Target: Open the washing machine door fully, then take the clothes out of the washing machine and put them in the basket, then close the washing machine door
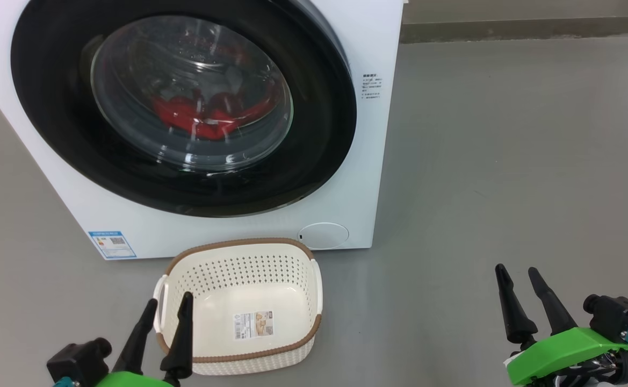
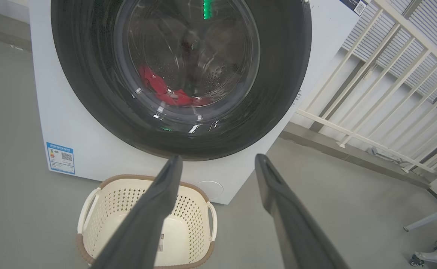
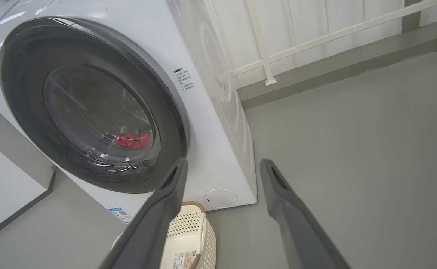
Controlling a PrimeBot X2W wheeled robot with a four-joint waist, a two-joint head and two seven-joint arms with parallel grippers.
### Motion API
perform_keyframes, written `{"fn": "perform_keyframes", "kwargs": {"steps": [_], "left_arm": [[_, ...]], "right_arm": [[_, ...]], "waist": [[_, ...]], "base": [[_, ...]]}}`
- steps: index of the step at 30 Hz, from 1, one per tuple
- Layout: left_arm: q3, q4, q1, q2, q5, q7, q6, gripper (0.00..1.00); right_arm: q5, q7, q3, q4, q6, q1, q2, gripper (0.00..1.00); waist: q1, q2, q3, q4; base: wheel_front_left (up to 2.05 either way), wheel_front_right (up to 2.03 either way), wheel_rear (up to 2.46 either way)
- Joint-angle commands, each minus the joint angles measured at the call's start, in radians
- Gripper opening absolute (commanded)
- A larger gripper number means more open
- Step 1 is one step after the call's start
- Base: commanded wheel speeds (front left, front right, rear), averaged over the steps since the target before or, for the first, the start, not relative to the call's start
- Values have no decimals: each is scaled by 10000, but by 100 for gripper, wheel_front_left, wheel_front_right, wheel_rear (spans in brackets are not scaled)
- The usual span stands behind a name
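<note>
Grippers, state: left gripper [image 1: 170,298] has both dark fingers spread wide w/ nothing btwn them. Right gripper [image 1: 517,269] is likewise spread wide and empty. Each sits on a green mount, fingers pointing up the head view.

Pos.: left gripper is at lower left of head view. Its fingers overlap the near left corner of the basket [image 1: 238,243]; contact w/ the rim cannot be told. Right gripper is at lower right, over bare floor [image 1: 480,161], well apart from the basket.

Basket spec.: cream perforated plastic, brown woven-look rim, white side handles, paper label [image 1: 253,324] on its base. It stands on the floor just in front of the washing machine [image 1: 228,226], below the washing machine door [image 1: 50,107].

Door status: wide glossy black rim, bulging clear porthole. It lies against the white front, shut.

Load: clothes [image 1: 201,118], red fabric, seen through the glass, low in the perforated steel drum.

Machine front, misc.: blue label [image 1: 112,244] at lower left corner, round white cap [image 1: 323,235] at lower right, small text sticker [image 1: 372,86] right of the door.

Surface/room: smooth grey floor, matt, w/ faint marks. Low grey kerb [image 1: 507,29] runs along the back. White railing [image 3: 261,41] stands on it beside and behind the machine, pale panels beyond.
</note>
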Motion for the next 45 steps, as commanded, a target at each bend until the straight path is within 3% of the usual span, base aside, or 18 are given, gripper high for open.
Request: {"fn": "perform_keyframes", "kwargs": {"steps": [1,17,45], "left_arm": [[164,-211,-229,180,338,-155,74,100],[-95,153,-348,286,2156,-632,312,100],[-195,308,-418,184,4178,-1165,768,100]], "right_arm": [[-333,-143,186,-217,-5,-340,-84,100],[-2346,-615,277,-7,-6,-356,-54,100],[-4346,-1374,323,293,-7,-334,-88,100]], "waist": [[-1,0,-2,1],[-1,0,-43,21],[-1,0,-91,51]], "base": [[0,0,0],[0,0,0],[0,0,0]]}}
